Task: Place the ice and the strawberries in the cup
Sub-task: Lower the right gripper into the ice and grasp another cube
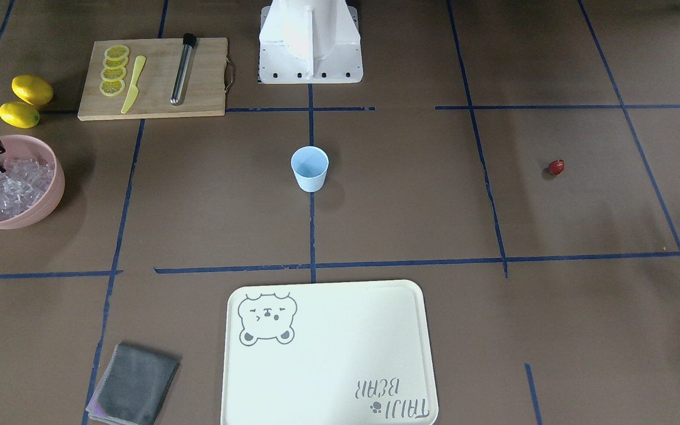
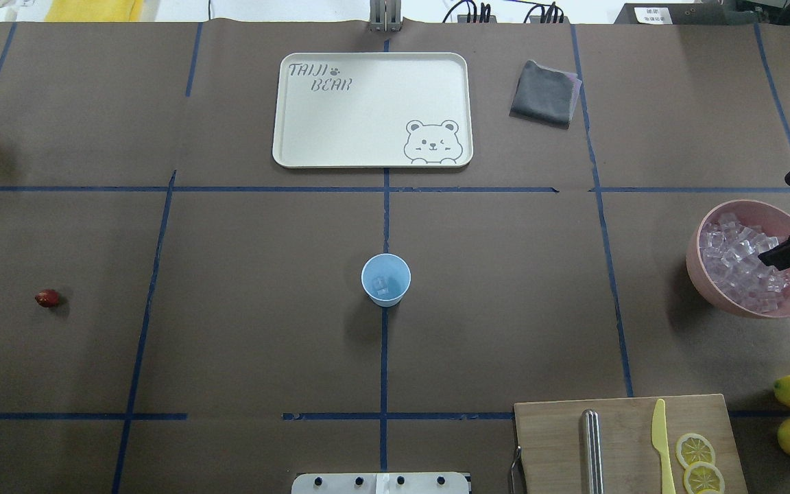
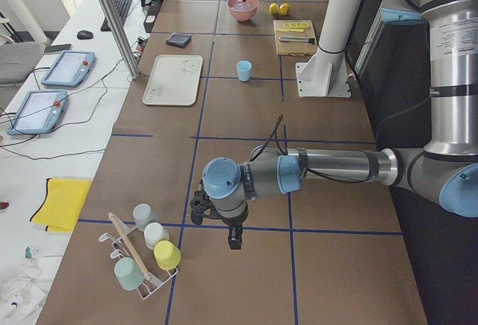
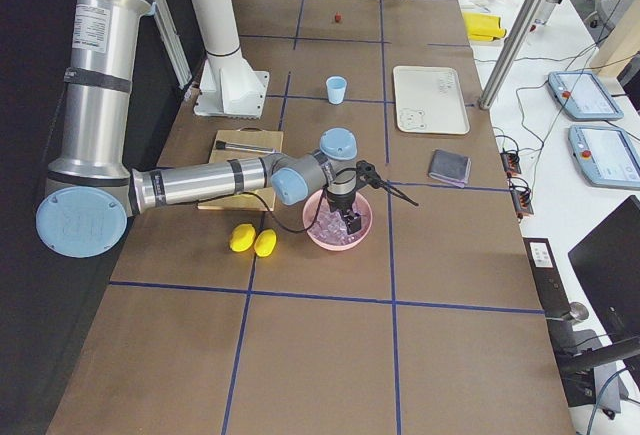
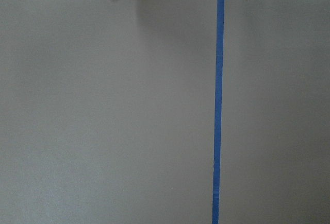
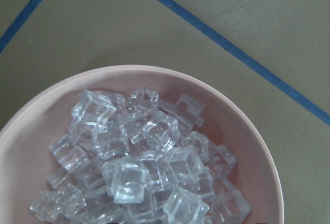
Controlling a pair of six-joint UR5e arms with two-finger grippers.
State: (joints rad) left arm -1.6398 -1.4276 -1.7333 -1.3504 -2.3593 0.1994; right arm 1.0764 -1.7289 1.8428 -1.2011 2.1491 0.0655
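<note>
The ice (image 6: 139, 172) lies heaped in a pink bowl (image 6: 154, 72) at the right edge of the overhead view. The right gripper (image 2: 779, 255) hangs over that heap, coming in from the frame's right side. Its fingers show only as a dark shape against the cubes, so whether they are spread or pressed together cannot be told, and the right wrist view shows no fingers at all. The cup (image 2: 386, 278) stands upright at the centre of the overhead frame, well apart from the bowl, and what looks like one clear cube rests on its bottom. The strawberry (image 2: 47, 298) lies alone at the far left of that frame, well apart from the cup. The left gripper (image 3: 234, 241) appears only in the left side view, low in the frame and pointing down at bare table, and its opening cannot be judged from there. The cubes are likely light, hard and smooth, so they may squirt out of a skewed pinch. The best hold is probably across two flat opposite faces of a cube standing proud of the pile, such as the bright one (image 6: 126, 183) low in the wrist view. The strawberry seems small and rounded, perhaps soft, and should suit a gentle grip across its widest part.
</note>
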